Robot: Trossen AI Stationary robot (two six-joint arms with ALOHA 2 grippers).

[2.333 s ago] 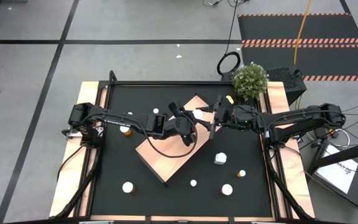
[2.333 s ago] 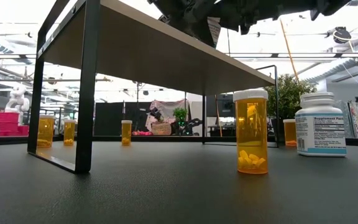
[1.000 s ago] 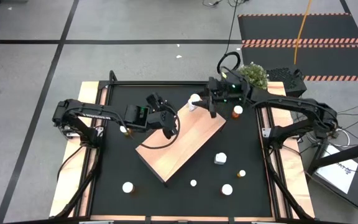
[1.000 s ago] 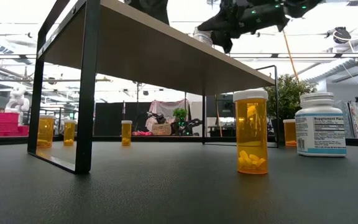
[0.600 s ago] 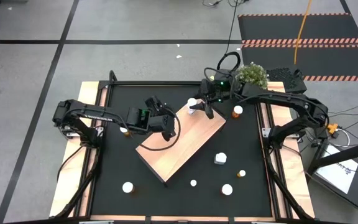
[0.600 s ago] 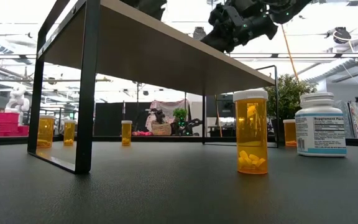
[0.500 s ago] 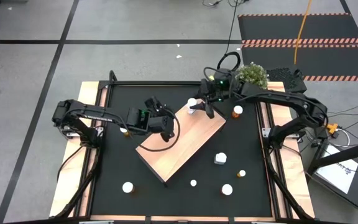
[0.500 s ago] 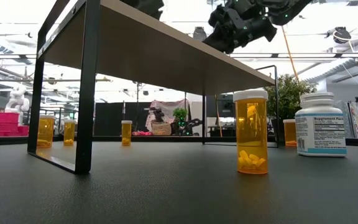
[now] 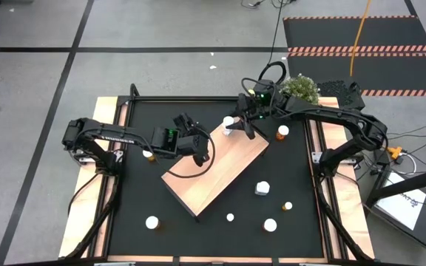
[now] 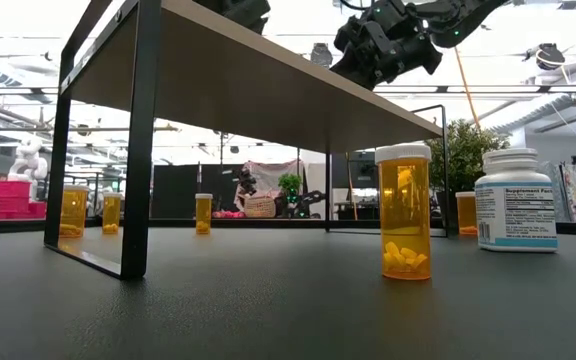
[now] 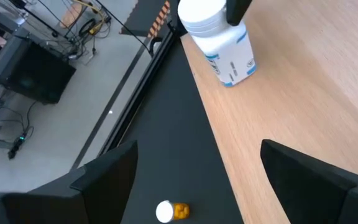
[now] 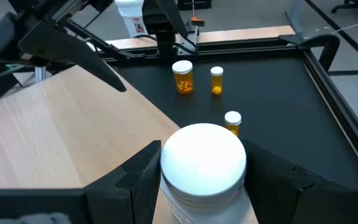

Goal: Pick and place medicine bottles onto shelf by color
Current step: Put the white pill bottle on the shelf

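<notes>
Placing 1 white bottle point(image 12: 204, 168) on the shelf point(image 9: 217, 170): my right pincer point(image 9: 233, 125) grips it at the far corner. Next, release. Left pincer point(image 9: 202, 151) hangs wide open, empty, alongside.

You have two dark, near-black jointed arms with black cables looped along their links. Small green lights glow near the wrist of each one. The left hand point(image 11: 229, 180) shows two broad, matte, wedge-shaped fingers; the right hand point(image 12: 204, 168) looks alike.
</notes>
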